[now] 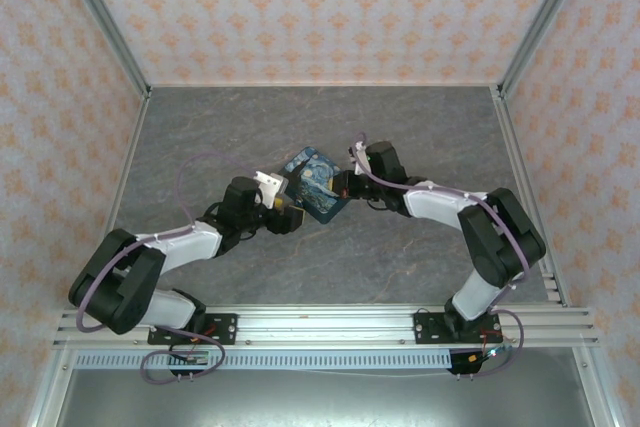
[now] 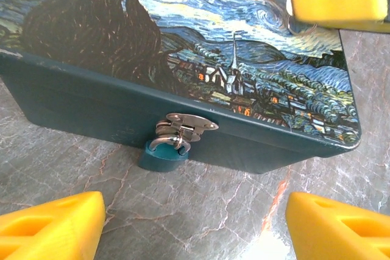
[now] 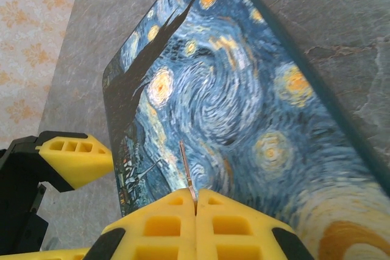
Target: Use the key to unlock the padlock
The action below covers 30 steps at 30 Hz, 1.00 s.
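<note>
Padlock (image 2: 161, 158), one only, small and dark teal, lies straight ahead of the left gripper (image 2: 195, 229), a little beyond the gap between its two yellow fingers (image 2: 52, 226) and touching neither. That gripper stands wide open and holds nothing; bare grey table (image 2: 244, 211) shows between the fingers. The lock's body hangs at the side of the one box (image 2: 91, 105), and its shackle hooks through the single silver latch (image 2: 186, 125) on the box wall facing this gripper. Farther out, past the painted night-sky lid (image 2: 201, 22), one yellow finger of the right gripper (image 3: 195, 202) sits over the lid's far right corner. That gripper has its two fingers pressed tight together, pinching the one key (image 3: 187, 172), whose thin metal blade pokes forward from the tips above the lid; whether it touches the lid cannot be told. The padlock's wall is off to the left in its wrist view, where a left-gripper finger shows just past the lid's edge. From above, two arms (image 1: 150, 267) reach in with the box between their grippers.
</note>
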Available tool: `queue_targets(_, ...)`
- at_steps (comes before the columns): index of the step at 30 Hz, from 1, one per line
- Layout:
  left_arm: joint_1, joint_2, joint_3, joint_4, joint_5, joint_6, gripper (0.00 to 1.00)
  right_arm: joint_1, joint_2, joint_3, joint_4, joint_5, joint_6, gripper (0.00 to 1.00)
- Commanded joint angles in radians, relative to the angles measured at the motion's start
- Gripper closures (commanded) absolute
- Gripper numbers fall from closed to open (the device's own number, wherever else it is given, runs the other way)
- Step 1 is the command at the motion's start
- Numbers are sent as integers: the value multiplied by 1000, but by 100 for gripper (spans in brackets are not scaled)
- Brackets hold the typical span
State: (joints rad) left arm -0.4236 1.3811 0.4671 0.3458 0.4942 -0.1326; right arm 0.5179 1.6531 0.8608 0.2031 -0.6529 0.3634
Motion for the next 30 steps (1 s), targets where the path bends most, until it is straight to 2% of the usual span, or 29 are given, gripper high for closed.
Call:
queue_targets(1, 2, 17, 33, 37, 30, 10, 23, -31, 26, -23, -88, 63, -37, 100)
queue_targets(14, -7, 149, 85, 92, 57, 23, 30, -48, 83, 30, -130, 47, -84, 100)
queue_targets(21, -7, 215, 101, 129, 25, 58, 35, -50, 88, 28, -124, 41, -96, 100)
queue_targets(30, -6, 260, 104, 152, -23, 88, 36, -85, 123, 54, -143, 21, -125, 100)
